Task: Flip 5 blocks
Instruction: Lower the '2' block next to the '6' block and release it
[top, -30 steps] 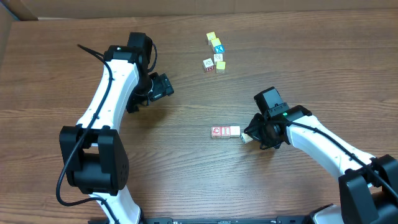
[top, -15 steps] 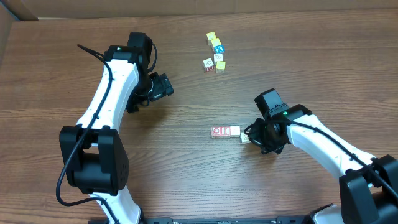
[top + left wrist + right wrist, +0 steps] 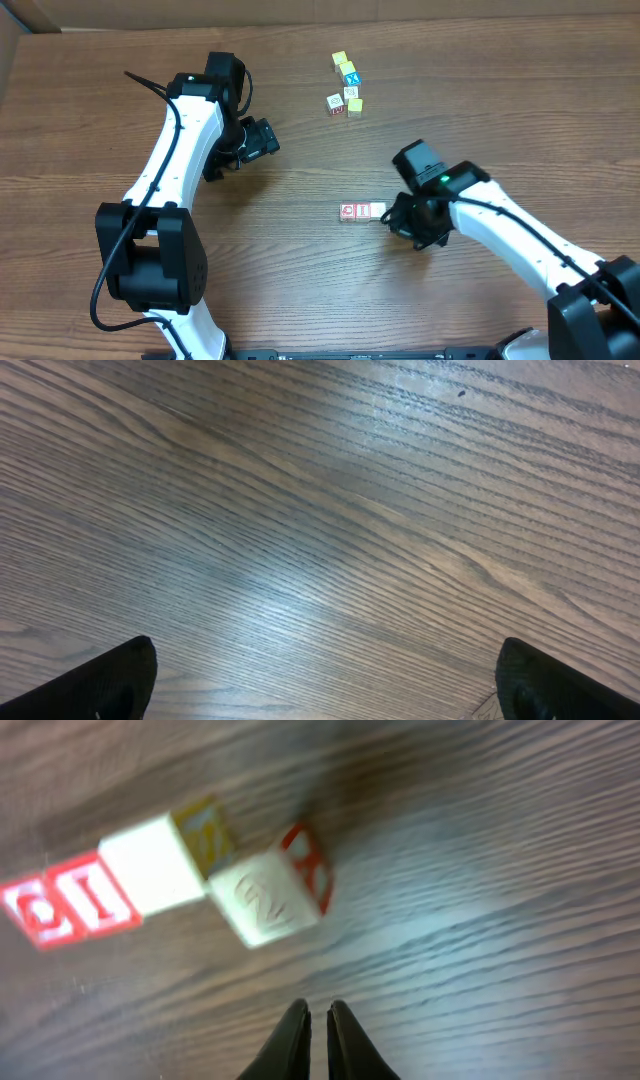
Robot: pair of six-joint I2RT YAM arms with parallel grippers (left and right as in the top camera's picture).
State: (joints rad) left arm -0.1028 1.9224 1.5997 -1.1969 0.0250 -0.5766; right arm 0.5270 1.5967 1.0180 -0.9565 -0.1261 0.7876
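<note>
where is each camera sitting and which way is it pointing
Overhead: above the table, facing straight down; both arms, the left gripper and the right gripper show.
Left wrist: on the left arm, facing down at bare wood; only its open fingertips show.
Right wrist: on the right arm, facing down at the row of blocks; the shut right gripper shows.
Shared: overhead and right wrist both see the row of blocks.
</note>
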